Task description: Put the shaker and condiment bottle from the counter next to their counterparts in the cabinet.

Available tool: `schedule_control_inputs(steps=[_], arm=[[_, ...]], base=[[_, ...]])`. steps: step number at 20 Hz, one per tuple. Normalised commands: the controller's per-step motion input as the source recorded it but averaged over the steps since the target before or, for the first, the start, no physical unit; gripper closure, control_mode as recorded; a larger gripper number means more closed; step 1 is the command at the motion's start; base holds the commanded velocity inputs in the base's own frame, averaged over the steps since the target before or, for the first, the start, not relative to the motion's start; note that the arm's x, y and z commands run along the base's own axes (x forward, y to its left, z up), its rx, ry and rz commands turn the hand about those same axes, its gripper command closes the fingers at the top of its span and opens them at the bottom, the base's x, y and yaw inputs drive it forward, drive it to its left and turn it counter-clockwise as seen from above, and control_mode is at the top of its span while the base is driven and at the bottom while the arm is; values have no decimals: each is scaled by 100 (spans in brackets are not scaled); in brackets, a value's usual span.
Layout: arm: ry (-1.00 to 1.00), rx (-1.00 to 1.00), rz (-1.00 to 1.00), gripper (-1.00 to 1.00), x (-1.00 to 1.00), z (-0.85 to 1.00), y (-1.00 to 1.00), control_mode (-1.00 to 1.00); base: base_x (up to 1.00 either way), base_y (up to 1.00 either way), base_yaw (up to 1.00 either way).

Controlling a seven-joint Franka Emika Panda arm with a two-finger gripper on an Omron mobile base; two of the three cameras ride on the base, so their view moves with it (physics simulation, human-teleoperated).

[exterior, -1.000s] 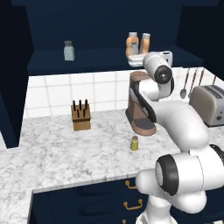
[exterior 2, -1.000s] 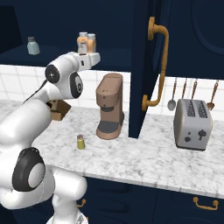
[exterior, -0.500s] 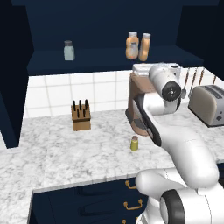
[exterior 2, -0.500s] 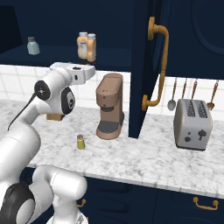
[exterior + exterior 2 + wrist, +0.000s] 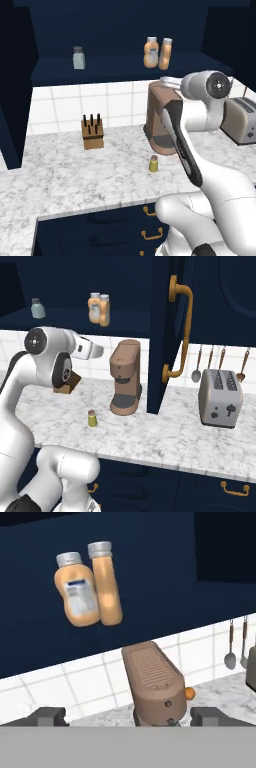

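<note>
The yellow-green shaker (image 5: pixel 153 163) (image 5: pixel 92 418) stands on the marble counter in front of the coffee machine. The slim orange condiment bottle (image 5: pixel 165 54) (image 5: pixel 104 310) (image 5: pixel 106 583) stands upright in the navy cabinet (image 5: pixel 120 22), touching the bulbous labelled orange bottle (image 5: pixel 151 52) (image 5: pixel 77 596). The pale grey-blue shaker (image 5: pixel 78 58) (image 5: pixel 37 308) stands further left on the same shelf. My gripper (image 5: pixel 129 717) (image 5: pixel 99 350) hovers below the shelf, in front of the coffee machine, open and holding nothing.
A brown coffee machine (image 5: pixel 160 120) (image 5: pixel 155 682) stands ahead of my hand. A knife block (image 5: pixel 93 132) is on the left, and a toaster (image 5: pixel 220 397) with hanging utensils (image 5: pixel 197 363) on the right. An open cabinet door with a brass handle (image 5: pixel 180 331) stands beside the machine.
My hand has drawn back and down from the shelf, away from the two orange bottles. The slim bottle stays on the shelf and the shaker has not moved.
</note>
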Motion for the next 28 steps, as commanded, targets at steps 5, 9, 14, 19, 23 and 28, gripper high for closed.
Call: schedule_control_inputs(steps=[5, 9, 14, 19, 23, 28], arm=[[30, -1, 0, -100, -28, -24, 3, -100], [5, -9, 0, -100, -14, -61, 16, -100], [0, -3, 0, -100, -11, -74, 14, -100], [0, 1, 0, -100, -14, -55, 1, -100], [0, 6, 0, -100, -25, -44, 4, -100], [9, 13, 0, -100, -31, -27, 7, -100]], base=[[0, 0, 0], [0, 0, 0], [0, 0, 0], [0, 0, 0], [0, 0, 0], [0, 0, 0]])
